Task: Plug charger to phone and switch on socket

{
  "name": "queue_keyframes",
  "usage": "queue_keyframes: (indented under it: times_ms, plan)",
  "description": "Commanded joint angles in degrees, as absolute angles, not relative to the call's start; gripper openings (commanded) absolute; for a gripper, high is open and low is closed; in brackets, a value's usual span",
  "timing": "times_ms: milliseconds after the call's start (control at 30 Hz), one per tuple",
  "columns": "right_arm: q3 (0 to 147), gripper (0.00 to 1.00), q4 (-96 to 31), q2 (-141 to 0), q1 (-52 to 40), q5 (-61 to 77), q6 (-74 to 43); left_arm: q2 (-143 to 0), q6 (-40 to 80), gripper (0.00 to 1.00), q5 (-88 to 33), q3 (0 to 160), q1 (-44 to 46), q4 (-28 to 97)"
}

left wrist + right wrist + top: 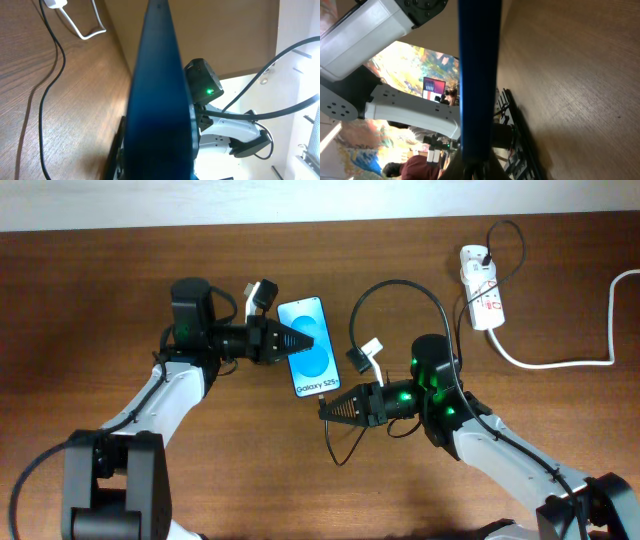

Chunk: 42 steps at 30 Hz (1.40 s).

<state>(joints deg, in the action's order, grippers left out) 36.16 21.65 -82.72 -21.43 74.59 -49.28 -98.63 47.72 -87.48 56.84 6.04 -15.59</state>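
The phone (306, 350) has a bright blue screen and lies tilted off the table between both grippers. My left gripper (297, 340) is shut on one long edge from the left. It shows edge-on in the left wrist view (160, 100) and in the right wrist view (479, 75). My right gripper (326, 408) is at the phone's "Galaxy S25+" end, shut on the charger plug (479, 167), which touches that short end. The thin black charger cable (333, 442) loops below the gripper and runs over the table (52, 80). The white socket (482, 300) lies at the far right.
A thick white cord (560, 363) runs from the socket to the right edge of the table and also shows in the left wrist view (82, 30). A black cable loop (400, 283) arches over my right arm.
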Motion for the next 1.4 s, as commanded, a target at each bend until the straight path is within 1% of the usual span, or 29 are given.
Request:
queue_keyframes:
  times_ms: [0, 233, 467, 633, 1067, 1367]
  plan:
    - [36.91, 0.04, 21.89, -82.87, -21.8, 73.71, -48.45, -98.45, 47.03, 0.0, -88.51, 57.14, 6.15, -15.31]
    - [36.91, 0.04, 22.13, -82.87, -24.36, 73.67, -48.23, -98.45, 47.03, 0.0, -88.51, 57.14, 6.15, -15.33]
    - [36.91, 0.04, 22.2, -82.87, -24.32, 73.67, -48.21, -98.45, 47.03, 0.0, -88.53, 57.14, 6.13, -15.33]
    - [36.91, 0.04, 25.61, -82.87, -24.29, 73.67, -48.23, -98.45, 47.03, 0.0, -88.58, 57.14, 6.13, -15.31]
    - [36.91, 0.04, 24.21, -82.87, -24.29, 71.46, -48.49, -98.45, 47.0, 0.0, -88.73, 57.14, 6.13, -14.04]
    - [36.91, 0.04, 24.25, -82.87, -24.25, 71.75, -54.54, -98.45, 47.03, 0.0, -88.75, 57.14, 6.13, -14.04]
